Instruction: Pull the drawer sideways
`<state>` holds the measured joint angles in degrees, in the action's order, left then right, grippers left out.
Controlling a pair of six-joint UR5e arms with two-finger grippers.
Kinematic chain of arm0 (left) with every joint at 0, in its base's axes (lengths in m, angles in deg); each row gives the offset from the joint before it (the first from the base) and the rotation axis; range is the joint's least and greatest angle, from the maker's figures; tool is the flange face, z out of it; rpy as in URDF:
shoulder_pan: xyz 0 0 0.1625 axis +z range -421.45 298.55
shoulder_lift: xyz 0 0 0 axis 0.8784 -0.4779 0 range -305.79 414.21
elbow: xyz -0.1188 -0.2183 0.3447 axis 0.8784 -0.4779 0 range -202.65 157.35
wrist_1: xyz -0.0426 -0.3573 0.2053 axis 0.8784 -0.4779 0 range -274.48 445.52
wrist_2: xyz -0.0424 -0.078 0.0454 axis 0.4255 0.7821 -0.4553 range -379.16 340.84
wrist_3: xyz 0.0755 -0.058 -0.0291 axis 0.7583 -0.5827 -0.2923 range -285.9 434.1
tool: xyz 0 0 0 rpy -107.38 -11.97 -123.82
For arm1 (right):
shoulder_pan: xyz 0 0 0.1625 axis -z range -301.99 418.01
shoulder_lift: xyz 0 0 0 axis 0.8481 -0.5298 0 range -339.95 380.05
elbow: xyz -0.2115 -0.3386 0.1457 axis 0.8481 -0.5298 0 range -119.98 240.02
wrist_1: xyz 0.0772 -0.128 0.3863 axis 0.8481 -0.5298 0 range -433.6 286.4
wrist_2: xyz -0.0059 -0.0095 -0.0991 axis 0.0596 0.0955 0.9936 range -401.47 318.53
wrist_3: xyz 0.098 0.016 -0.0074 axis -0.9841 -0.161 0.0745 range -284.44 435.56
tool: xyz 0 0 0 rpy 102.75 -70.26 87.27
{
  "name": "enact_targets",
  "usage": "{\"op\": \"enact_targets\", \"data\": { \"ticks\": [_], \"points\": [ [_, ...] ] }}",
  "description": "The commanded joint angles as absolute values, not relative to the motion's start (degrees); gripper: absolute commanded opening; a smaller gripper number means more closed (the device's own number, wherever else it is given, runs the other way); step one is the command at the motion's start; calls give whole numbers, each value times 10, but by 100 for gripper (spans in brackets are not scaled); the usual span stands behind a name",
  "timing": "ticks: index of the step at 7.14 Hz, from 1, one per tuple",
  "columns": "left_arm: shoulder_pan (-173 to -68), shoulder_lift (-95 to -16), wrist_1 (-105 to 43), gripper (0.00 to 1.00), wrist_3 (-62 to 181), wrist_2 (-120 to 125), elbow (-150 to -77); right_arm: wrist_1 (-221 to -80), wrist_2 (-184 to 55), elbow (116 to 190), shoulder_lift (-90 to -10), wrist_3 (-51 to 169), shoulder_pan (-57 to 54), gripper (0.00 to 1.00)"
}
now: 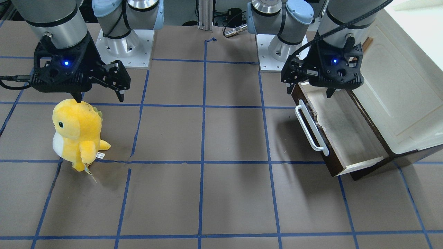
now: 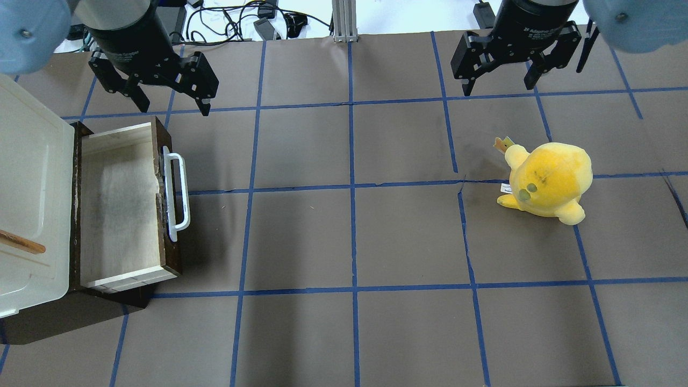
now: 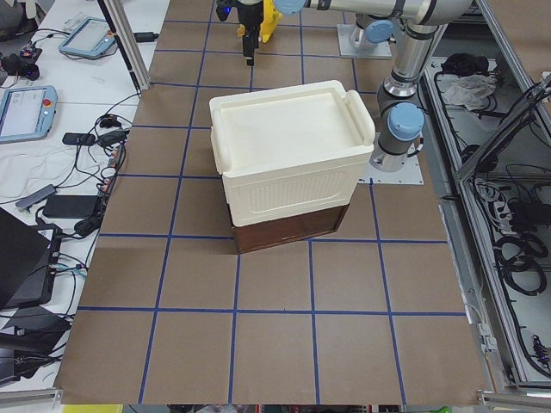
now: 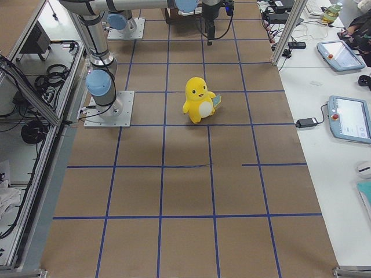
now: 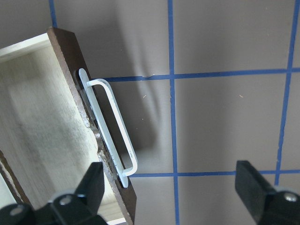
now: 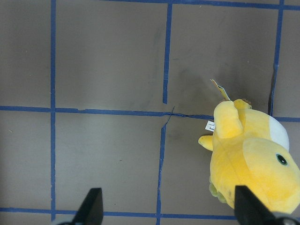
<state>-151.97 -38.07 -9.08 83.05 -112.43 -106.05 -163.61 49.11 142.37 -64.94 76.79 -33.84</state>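
Observation:
The drawer (image 2: 121, 204) stands pulled out of the cream-white cabinet (image 2: 32, 188), with a dark brown front, a white bar handle (image 2: 177, 196) and a bare pale interior. It also shows in the front view (image 1: 346, 128) and the left wrist view (image 5: 42, 140). My left gripper (image 2: 173, 107) is open and empty, raised above the drawer front, apart from the handle (image 5: 110, 126). In the left wrist view (image 5: 171, 187) the handle lies left of centre between its fingers. My right gripper (image 2: 498, 88) is open and empty, raised near a yellow plush toy (image 2: 548, 180).
The yellow plush toy (image 1: 78, 131) stands on the brown table marked with blue tape lines (image 2: 352, 188). The cabinet (image 3: 288, 155) sits on a dark brown base at the table's end on my left. Monitors and cables lie beyond the table edges in the side views.

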Motion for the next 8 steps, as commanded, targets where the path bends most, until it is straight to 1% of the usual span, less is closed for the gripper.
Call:
{"op": "enact_targets", "data": {
  "ticks": [1, 3, 5, 8],
  "points": [
    [-1519, -347, -63, 100, 853, -1115, -1105, -1636, 491, 1424, -649, 768, -338, 100],
    [-1517, -332, -53, 100, 843, -1092, -1115, -1636, 491, 1424, -649, 768, -338, 100],
    [-1498, -328, -51, 100, 842, -1081, -1117, -1636, 491, 1424, -649, 768, -338, 100],
    [-1495, -331, -57, 100, 846, -1087, -1119, -1636, 491, 1424, -649, 768, -338, 100]
  ]
}}
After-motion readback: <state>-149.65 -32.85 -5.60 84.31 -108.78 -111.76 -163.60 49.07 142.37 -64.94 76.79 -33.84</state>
